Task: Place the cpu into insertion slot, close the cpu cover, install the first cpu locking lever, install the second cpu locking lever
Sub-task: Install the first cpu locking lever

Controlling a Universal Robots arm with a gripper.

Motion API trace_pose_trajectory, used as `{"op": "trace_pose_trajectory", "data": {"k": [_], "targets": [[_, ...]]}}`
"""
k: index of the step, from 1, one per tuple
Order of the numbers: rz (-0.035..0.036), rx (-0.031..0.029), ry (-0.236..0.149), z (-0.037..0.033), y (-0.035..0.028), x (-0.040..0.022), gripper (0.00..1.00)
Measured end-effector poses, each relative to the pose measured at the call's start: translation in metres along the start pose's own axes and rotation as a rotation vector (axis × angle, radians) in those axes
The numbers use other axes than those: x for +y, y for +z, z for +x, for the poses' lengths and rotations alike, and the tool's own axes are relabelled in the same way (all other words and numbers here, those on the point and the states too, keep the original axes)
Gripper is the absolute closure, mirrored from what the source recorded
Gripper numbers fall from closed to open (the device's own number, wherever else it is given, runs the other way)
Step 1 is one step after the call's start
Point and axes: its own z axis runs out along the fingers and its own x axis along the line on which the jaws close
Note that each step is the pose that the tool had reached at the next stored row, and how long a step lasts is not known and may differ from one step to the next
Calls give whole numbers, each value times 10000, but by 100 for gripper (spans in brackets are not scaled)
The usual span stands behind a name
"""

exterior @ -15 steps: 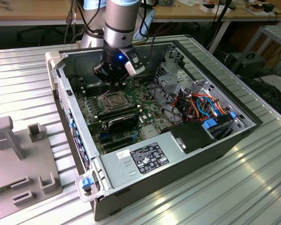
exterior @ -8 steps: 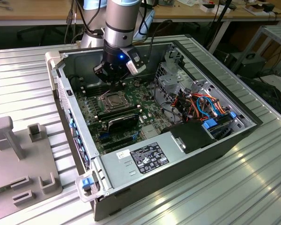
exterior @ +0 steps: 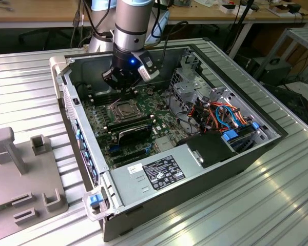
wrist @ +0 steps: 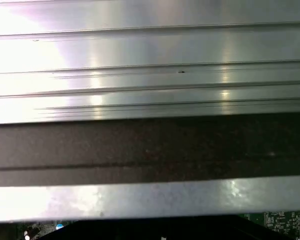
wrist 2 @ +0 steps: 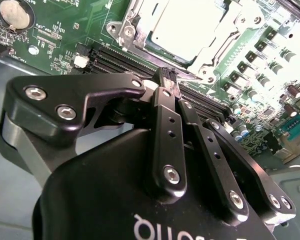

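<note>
Overhead, in the exterior view, the arm's gripper [exterior: 127,82] hangs inside the open computer case [exterior: 236,169], just behind the insertion slot [exterior: 124,109] on the green motherboard [exterior: 161,130]. The silvery cpu [exterior: 123,108] sits in that slot, framed by the cpu cover [exterior: 117,114]. Case walls stand close on the exterior view's left and rear; the drive bay with orange and blue cables [exterior: 223,115] crowds the exterior view's right, so free room is mostly above the board. A silvery grey power supply [exterior: 169,171] carries a white-and-black label, print too small to tell. Ribbed aluminium table [exterior: 277,205] surrounds the case; a grey plastic fixture [exterior: 20,174] lies at the exterior view's left. In the second wrist view, the black metal fingers [wrist 2: 167,107] are drawn together, tips nearly meeting, nothing between them, poised just short of the cover's edge. The cpu [wrist 2: 187,27] lies flat under the cpu cover [wrist 2: 140,42], beside long memory slots [wrist 2: 120,60]. In the first wrist view, ribbed aluminium [wrist: 150,65] and a dark case edge [wrist: 150,150] show.
</note>
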Motion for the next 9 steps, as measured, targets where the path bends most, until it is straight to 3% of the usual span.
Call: {"op": "trace_pose_trajectory", "data": {"k": [9], "targets": [[-6,4,-144,-78,21,31,89]]}}
